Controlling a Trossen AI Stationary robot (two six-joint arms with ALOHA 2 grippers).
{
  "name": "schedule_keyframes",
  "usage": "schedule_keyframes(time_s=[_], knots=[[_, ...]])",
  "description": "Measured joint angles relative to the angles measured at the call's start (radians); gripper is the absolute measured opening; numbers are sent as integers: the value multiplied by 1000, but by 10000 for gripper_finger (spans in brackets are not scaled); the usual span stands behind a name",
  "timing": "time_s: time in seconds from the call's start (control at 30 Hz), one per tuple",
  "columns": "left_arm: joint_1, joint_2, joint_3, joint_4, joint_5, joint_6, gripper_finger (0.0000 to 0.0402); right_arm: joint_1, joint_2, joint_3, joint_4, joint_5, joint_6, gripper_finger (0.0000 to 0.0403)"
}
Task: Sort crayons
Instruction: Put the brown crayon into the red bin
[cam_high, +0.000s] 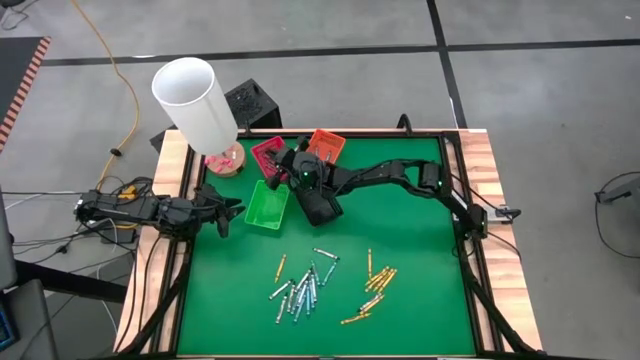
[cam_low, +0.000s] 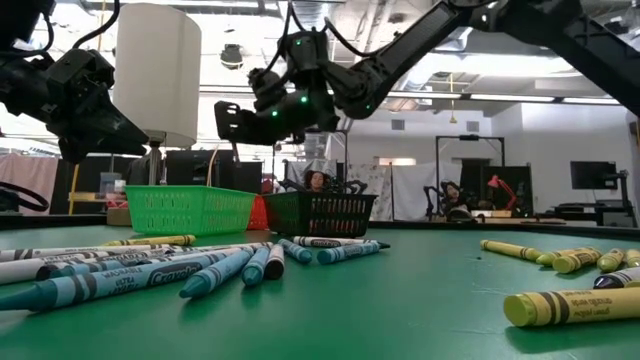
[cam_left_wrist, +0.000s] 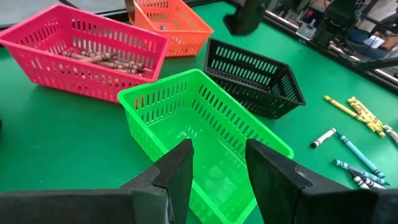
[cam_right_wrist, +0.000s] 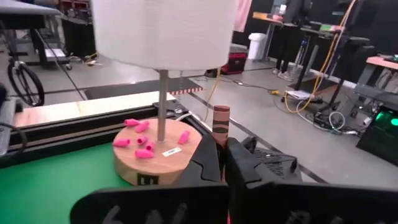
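Left end effector (cam_high: 228, 217) hovering just left of green tray (cam_high: 267, 205), fingers (cam_left_wrist: 177, 171) parted, nothing between them. Behind green tray: lamp (cam_high: 198, 105) with pink erasers on its wooden base, then pink tray (cam_high: 270, 155) holding red-brown crayons (cam_left_wrist: 102, 60). Right end effector (cam_right_wrist: 221, 149) above pink tray, clamped on one red-brown crayon (cam_right_wrist: 221, 121) standing upright. Orange tray (cam_high: 326, 145) further right; black tray (cam_high: 320, 207) touching green tray's right side. Blue crayons (cam_high: 300, 292) and yellow crayons (cam_high: 375, 290) loose on counter (cam_high: 420, 250), nearer than green tray.
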Motion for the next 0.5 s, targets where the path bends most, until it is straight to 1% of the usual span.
schedule_keyframes(time_s=[0.17, 0.3, 0.5], knots=[[0, 0, 0, 0, 0, -1, 137, -22, 0, 1, -25, 0, 13, 2], [0, 0, 0, 0, 0, -11, 137, -40, -1, 1, -85, -2, 112, 2], [0, 0, 0, 0, -1, -14, 137, -49, -1, 1, -130, -3, 165, 2]])
